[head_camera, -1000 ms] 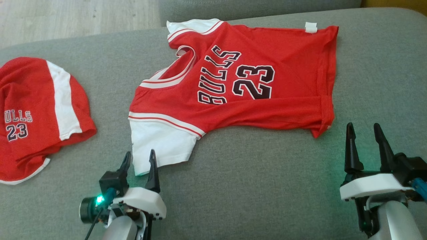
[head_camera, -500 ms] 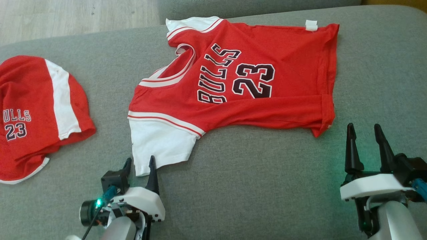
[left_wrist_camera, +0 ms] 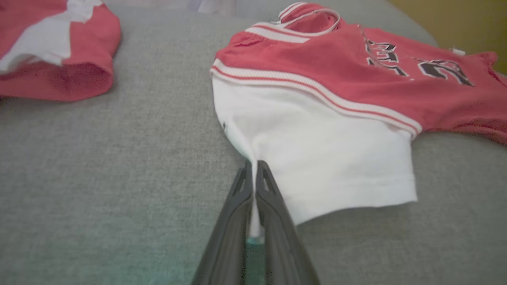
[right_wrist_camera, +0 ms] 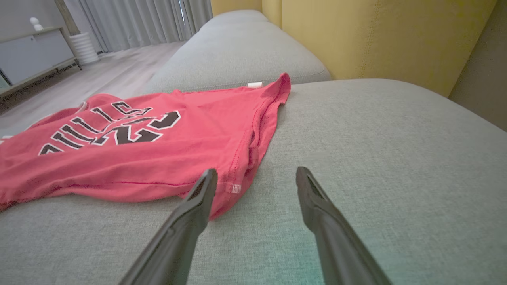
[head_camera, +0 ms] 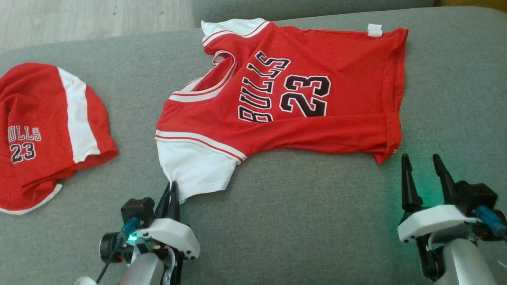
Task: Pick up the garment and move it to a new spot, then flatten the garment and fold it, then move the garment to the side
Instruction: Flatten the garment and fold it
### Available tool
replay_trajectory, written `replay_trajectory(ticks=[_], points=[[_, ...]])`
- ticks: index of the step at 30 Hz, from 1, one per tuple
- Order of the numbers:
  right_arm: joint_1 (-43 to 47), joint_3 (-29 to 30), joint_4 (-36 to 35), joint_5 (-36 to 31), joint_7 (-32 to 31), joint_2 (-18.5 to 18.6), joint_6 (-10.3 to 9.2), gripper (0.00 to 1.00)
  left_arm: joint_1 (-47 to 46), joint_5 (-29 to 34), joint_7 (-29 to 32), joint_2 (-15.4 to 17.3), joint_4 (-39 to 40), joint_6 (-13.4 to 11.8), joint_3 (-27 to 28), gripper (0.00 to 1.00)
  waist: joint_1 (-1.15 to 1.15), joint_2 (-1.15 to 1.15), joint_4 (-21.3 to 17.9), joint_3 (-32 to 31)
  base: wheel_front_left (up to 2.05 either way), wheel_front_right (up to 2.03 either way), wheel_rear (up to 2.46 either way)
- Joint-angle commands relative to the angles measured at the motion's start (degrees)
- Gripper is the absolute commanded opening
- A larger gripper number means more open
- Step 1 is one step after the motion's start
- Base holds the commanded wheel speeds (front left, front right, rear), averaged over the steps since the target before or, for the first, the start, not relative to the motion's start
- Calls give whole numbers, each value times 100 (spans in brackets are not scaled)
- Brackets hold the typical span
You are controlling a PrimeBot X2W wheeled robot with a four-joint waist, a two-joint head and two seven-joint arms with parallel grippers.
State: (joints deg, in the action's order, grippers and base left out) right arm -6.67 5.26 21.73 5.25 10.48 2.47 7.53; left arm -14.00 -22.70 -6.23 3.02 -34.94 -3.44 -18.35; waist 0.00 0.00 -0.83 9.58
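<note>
A red jersey (head_camera: 293, 99) with "BULLS 23" and white sleeves lies spread on the grey sofa cushion (head_camera: 301, 221). My left gripper (head_camera: 171, 189) is shut on the near corner of its white sleeve (left_wrist_camera: 317, 158), the cloth bunched between the fingers (left_wrist_camera: 273, 206). The right gripper (head_camera: 420, 163) stands open just below the jersey's near hem corner (right_wrist_camera: 233, 186), which lies beside its left finger (right_wrist_camera: 194, 209). The jersey (right_wrist_camera: 150, 146) stretches away to the left in the right wrist view.
Red shorts (head_camera: 43, 134) with a white stripe lie bunched at the left of the cushion, also visible as the red shorts (left_wrist_camera: 51, 47) in the left wrist view. A yellow backrest (right_wrist_camera: 376, 35) rises behind. Wooden floor (head_camera: 79, 19) lies beyond the cushion's far edge.
My left gripper has closed on the white sleeve's corner, puckering the cloth. The right gripper has drifted slightly left. The head camera has shifted a little.
</note>
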Motion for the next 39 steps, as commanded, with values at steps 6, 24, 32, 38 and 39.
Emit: replay_trajectory(ticks=[6,24,32,38,39], points=[[-372,-185,81,-346,-245,41,-4,100,-173,-69,-628,54,583,119,238,0,0,0,104,-14,0,0,0],[-977,105,1069,-1047,-444,41,-4,100,-130,-35,-835,43,837,342,79,0,0,0,310,79,0,0,0],[-1126,372,1326,-1138,-184,41,-4,100,-130,-44,-851,51,837,341,63,0,0,0,317,113,0,0,0],[-1221,377,1467,-1167,-55,41,-4,100,-141,-47,-860,52,821,363,37,0,0,0,311,102,0,0,0],[-1227,374,1480,-1164,-38,41,-4,100,-139,-47,-861,52,819,367,31,0,0,0,312,100,0,0,0]])
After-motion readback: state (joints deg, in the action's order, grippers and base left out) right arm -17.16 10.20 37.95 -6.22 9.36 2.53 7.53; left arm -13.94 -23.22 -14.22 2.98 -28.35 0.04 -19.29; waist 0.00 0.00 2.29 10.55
